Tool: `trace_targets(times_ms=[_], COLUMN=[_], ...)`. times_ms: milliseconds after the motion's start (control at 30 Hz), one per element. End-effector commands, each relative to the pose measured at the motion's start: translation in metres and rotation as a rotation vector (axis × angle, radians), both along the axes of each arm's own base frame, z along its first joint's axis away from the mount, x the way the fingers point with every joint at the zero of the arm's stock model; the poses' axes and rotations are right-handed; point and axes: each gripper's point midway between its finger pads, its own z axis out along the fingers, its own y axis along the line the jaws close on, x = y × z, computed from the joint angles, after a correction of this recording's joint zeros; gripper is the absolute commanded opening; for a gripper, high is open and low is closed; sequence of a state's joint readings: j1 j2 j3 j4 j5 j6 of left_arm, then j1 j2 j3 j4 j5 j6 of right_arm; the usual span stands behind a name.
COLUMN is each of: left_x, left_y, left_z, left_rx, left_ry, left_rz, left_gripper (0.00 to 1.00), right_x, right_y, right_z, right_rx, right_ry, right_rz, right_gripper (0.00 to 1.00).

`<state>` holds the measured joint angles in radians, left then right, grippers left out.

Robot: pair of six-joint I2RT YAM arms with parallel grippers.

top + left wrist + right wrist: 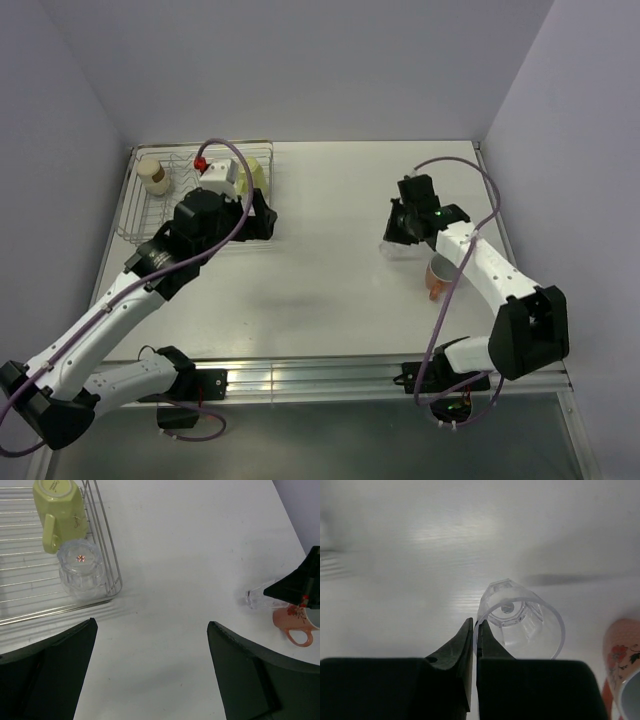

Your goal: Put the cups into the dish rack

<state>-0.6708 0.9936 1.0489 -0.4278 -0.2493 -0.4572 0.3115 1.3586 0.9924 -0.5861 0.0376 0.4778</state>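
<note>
Right gripper (476, 630) pinched shut on near rim of clear glass (520, 625); glass hung above table near orange mug (620, 655), mouth toward claw, long axis pointing away. Dish rack (128, 205) stood well apart leftward, nearer left gripper (150, 625), wide open, empty.

The top external camera hangs high behind the arm bases, looking steeply down on the whole table (330, 300) from afar. The left wrist camera sits above and behind the left gripper (151, 625), at mid height, facing forward and down: the dish rack (107, 560) lies ahead-left of the fingers. The right wrist camera rides low behind the right gripper (475, 622), very close to the clear glass (520, 625). All three views share that glass and the salmon mug (622, 655).
</note>
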Motion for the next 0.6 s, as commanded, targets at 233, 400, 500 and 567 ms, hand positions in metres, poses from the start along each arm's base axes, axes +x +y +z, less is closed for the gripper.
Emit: trace_targets(times_ms=[233, 400, 500, 567], left_x=[0.0, 0.001, 0.001, 0.003], left_y=[-0.009, -0.028, -0.039, -0.045], left_z=[0.085, 0.095, 0.098, 0.097], left_rx=[-0.349, -0.468, -0.536, -0.563], left_ry=[-0.08, -0.051, -0.033, -0.018], left_rz=[-0.256, -0.432, -0.534, -0.57], left_gripper=[0.97, 0.93, 0.92, 0.92], right_x=[0.003, -0.019, -0.028, -0.031], right_y=[0.15, 0.198, 0.213, 0.219], right_z=[0.211, 0.269, 0.295, 0.311], right_rx=[0.662, 0.973, 1.104, 1.168], right_ry=[-0.395, -0.397, -0.403, -0.437], right_rz=[0.426, 0.607, 0.674, 0.715], right_gripper=[0.0, 0.0, 0.0, 0.0])
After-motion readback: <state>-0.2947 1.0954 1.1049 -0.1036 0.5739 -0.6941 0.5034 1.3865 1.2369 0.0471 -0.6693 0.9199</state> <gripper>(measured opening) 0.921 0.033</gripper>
